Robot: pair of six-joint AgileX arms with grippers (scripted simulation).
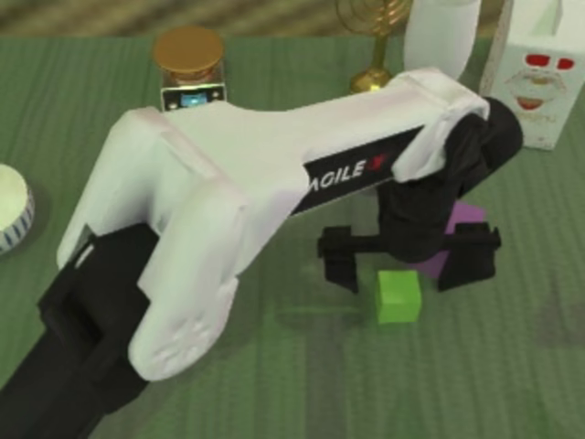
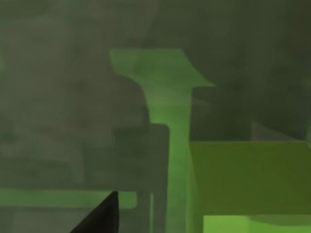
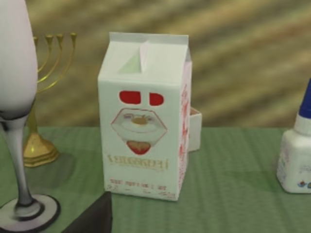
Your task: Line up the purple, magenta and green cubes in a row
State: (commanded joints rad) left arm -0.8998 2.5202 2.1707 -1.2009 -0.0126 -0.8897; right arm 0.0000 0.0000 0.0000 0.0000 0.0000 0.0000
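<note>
green cube [image 1: 398, 296] sits on the green worktop [image 1: 512, 366] right of centre in the top view, just below and between the two black fingers of the left hand [image 1: 407, 265]. those fingers stand wide apart and hold nothing, one finger [image 1: 338, 259] off to the cube's left and the other on its right, so the line between them runs left to right across the worktop. the cube lies a little nearer the camera's lower edge than the hand's centre, so my guess is that the coming move turns on sliding the hand that small way toward the cube before any closing. in the left wrist view the green cube [image 2: 248, 179] fills the lower part of the picture very close up, with one dark fingertip [image 2: 99, 216] beside it

purple cube [image 1: 466, 219] shows only as a sliver behind the left hand's wrist, near the green one; whether they touch i cannot tell. the magenta cube is not visible in any view, perhaps hidden under the arm

left arm is plainly the nearer. the right hand shows only as one fingertip in the right wrist view; its wrist camera looks at a milk carton [image 3: 145, 116], a wine glass [image 3: 17, 97], a gold candle holder [image 3: 39, 141] and a white bottle [image 3: 296, 155] at the back of the worktop
</note>
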